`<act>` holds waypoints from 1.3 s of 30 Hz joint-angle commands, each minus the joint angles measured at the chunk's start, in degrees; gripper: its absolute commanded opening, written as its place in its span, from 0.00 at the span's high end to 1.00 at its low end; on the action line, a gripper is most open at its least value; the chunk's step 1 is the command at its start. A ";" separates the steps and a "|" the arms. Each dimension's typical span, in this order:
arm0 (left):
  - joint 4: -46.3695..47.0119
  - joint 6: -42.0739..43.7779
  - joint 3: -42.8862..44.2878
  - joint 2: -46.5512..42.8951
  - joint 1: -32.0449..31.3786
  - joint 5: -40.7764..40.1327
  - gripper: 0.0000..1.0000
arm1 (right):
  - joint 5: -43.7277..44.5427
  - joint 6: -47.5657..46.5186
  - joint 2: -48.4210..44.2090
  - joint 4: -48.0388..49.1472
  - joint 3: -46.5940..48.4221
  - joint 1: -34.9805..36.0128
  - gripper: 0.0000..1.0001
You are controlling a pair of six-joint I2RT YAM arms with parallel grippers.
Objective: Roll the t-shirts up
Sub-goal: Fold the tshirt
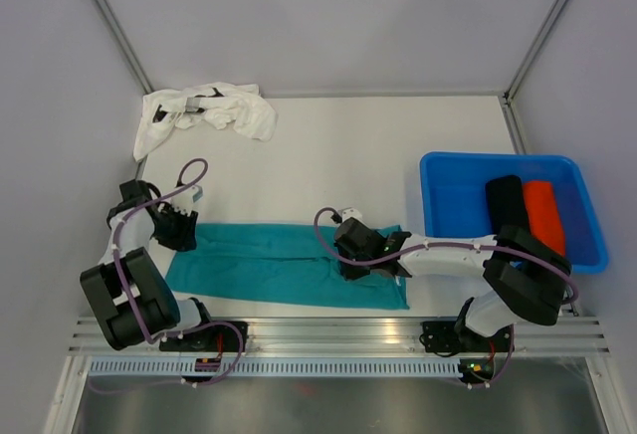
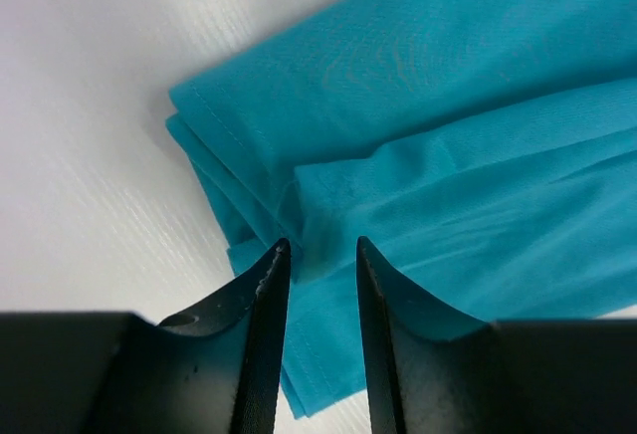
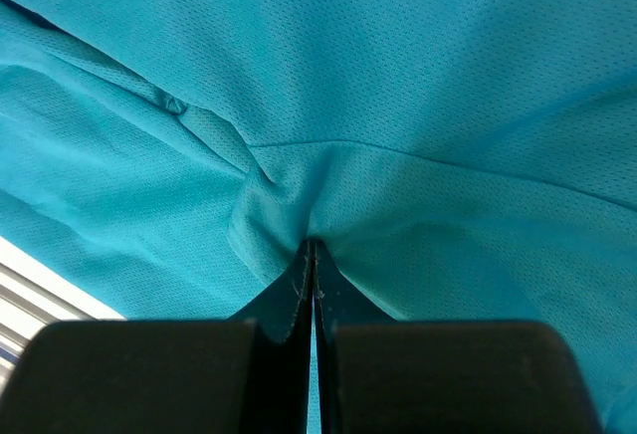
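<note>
Right gripper (image 3: 312, 245) pinches the teal t-shirt (image 3: 418, 76) fold.

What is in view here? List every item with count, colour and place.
table: one, white
teal shirt: one, teal, long folded strip, near side of table
white shirt: one, white, crumpled, far left corner
tub: one, blue, table's right side
black shirt: one, black, rolled, in tub
orange-red shirt: one, orange-red, rolled, in tub
left claw: one, black, open at teal shirt's left end
right claw: one, black, shut on teal shirt
</note>
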 commanded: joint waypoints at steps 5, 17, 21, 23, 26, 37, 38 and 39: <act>-8.38 0.31 6.69 -5.87 -0.05 6.10 0.49 | 1.84 0.56 -1.41 -0.29 1.45 1.31 1.00; -3.38 -1.79 13.02 5.27 -14.11 -6.26 0.48 | 2.45 -1.11 -6.43 -0.74 0.14 1.31 1.00; -1.18 -3.83 12.33 9.67 -14.82 -11.38 0.56 | 2.11 -0.76 -6.26 0.41 -1.70 1.05 1.00; -1.18 -3.05 11.19 10.13 -14.90 -12.35 0.59 | 1.75 -0.59 -6.60 1.20 -2.85 0.87 1.00; -1.18 -1.02 8.38 9.08 -15.17 -14.53 0.63 | 1.84 -0.24 -7.13 2.17 -4.25 0.78 1.00; -6.54 6.98 -2.17 -1.29 -14.99 -17.18 0.71 | 1.31 0.91 -6.61 5.16 -7.16 0.43 1.00; -6.80 7.24 -2.53 -1.65 -14.99 -17.18 0.70 | 1.31 0.91 -6.52 5.07 -7.16 0.43 0.99; -6.98 7.42 -2.70 -2.26 -14.99 -17.36 0.69 | 1.23 0.73 -6.52 5.15 -7.33 0.34 1.00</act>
